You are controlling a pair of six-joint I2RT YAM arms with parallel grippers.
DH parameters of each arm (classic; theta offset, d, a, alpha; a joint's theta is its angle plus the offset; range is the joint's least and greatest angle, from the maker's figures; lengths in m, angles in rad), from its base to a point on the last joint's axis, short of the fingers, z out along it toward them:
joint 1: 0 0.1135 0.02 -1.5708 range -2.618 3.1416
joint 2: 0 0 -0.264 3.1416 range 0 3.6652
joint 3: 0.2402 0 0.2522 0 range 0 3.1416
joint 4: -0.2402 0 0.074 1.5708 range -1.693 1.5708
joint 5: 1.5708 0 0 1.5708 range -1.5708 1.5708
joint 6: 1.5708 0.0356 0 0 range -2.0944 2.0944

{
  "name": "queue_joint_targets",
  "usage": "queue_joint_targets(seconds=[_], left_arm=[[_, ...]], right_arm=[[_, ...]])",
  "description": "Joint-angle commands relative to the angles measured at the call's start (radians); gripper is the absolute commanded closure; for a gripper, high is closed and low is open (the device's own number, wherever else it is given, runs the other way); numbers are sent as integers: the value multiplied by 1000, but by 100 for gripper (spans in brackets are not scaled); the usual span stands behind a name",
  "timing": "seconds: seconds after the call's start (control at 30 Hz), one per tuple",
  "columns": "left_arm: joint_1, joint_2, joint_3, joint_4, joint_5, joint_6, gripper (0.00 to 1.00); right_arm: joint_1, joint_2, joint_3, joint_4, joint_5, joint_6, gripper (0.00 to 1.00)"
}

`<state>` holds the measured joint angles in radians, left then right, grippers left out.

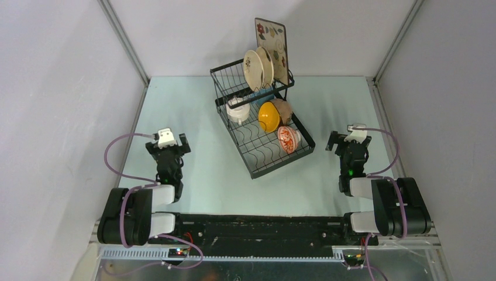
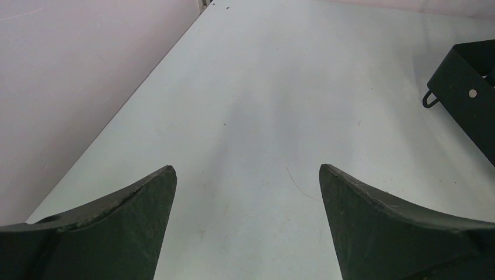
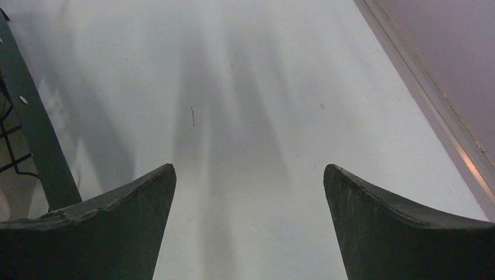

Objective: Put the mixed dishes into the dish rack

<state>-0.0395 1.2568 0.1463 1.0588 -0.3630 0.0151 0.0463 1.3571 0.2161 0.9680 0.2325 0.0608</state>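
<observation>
The black wire dish rack [image 1: 283, 162] stands at the table's middle back. In its raised basket stand two round cream plates [image 1: 257, 67], with the square floral plate [image 1: 271, 41] upright behind them. On the lower tray lie the white two-handled cup [image 1: 238, 110], yellow bowl [image 1: 268, 116], brown bowl [image 1: 284, 109] and red-patterned bowl [image 1: 288, 140]. My left gripper [image 1: 169, 143] [image 2: 246, 169] hovers open and empty left of the rack, whose corner [image 2: 467, 99] shows at the right. My right gripper [image 1: 349, 142] [image 3: 250, 168] stands open and empty right of the rack's edge [image 3: 29, 134].
Pale walls close the table in on the left [image 2: 70, 87], right [image 3: 455, 52] and back. A metal rail [image 3: 420, 99] runs along the right edge. Both arms' bases sit at the near edge, with purple cables looping beside them.
</observation>
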Motion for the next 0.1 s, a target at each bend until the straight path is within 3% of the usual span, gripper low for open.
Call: queue_joint_targets(seconds=[0.0, 0.07], left_arm=[[14, 6, 39, 20, -11, -9, 0], [20, 4, 41, 12, -1, -10, 0]], right_arm=[[-3, -2, 8, 55, 5, 8, 0], [-3, -2, 9, 54, 4, 8, 1]])
